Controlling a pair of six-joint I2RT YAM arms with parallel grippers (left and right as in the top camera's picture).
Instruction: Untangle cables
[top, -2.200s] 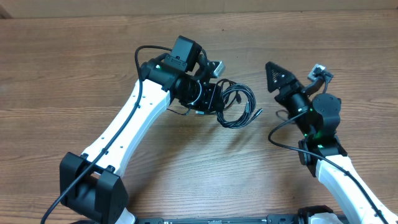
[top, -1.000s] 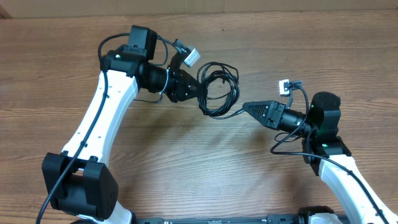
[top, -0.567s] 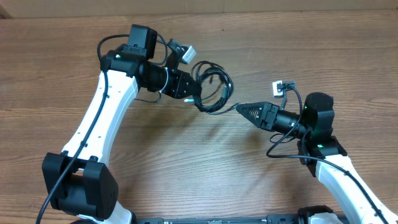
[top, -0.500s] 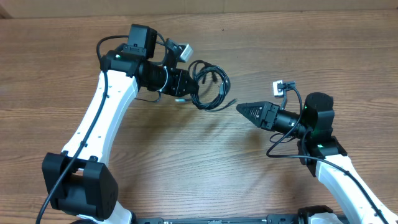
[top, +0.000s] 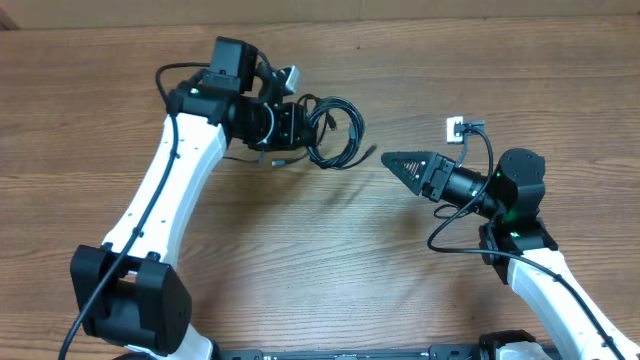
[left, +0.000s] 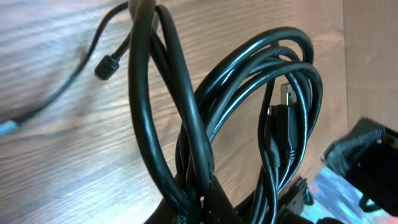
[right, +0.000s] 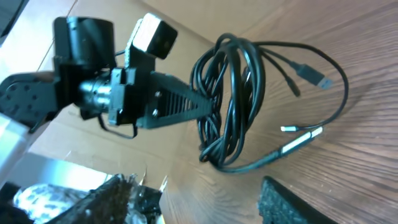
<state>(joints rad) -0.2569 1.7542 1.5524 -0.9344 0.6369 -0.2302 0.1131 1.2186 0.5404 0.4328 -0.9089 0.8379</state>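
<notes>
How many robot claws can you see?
2. The left claw is shut on the cables. The right claw is open, a little to their right, holding nothing.

Left arm (top: 172, 195), right arm (top: 565, 300): white links, black joints, black ribbed jaws, thin black cables, green lights.

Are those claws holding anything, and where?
The left gripper pinches the cables where their loops bunch together; the right gripper is open, holding nothing.
</notes>
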